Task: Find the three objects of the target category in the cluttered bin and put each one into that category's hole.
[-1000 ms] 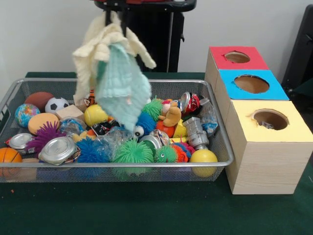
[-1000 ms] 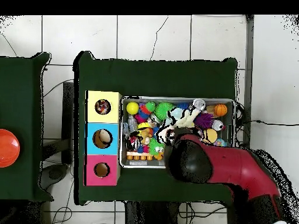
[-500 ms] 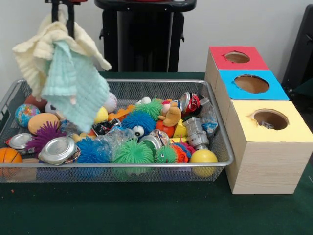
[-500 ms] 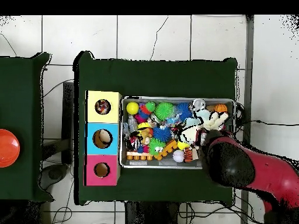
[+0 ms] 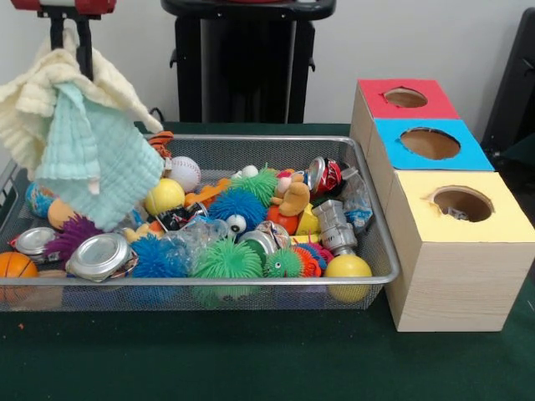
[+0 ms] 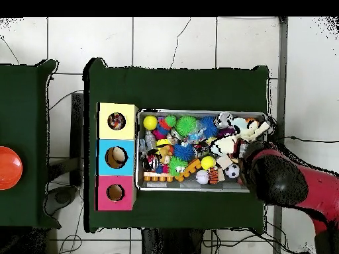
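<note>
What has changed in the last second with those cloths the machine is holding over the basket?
The gripper, its fingers still shut on the cream cloth and mint cloth, carried them sideways from above the bin's middle to its end farthest from the boxes, left in the front view. That uncovered a baseball. The yellow-topped box and the toys near it stayed put.

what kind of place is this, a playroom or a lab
Most likely a robotics lab: a red arm works over a wire bin of toys beside colour-topped sorting boxes, on a green-covered table.
</note>
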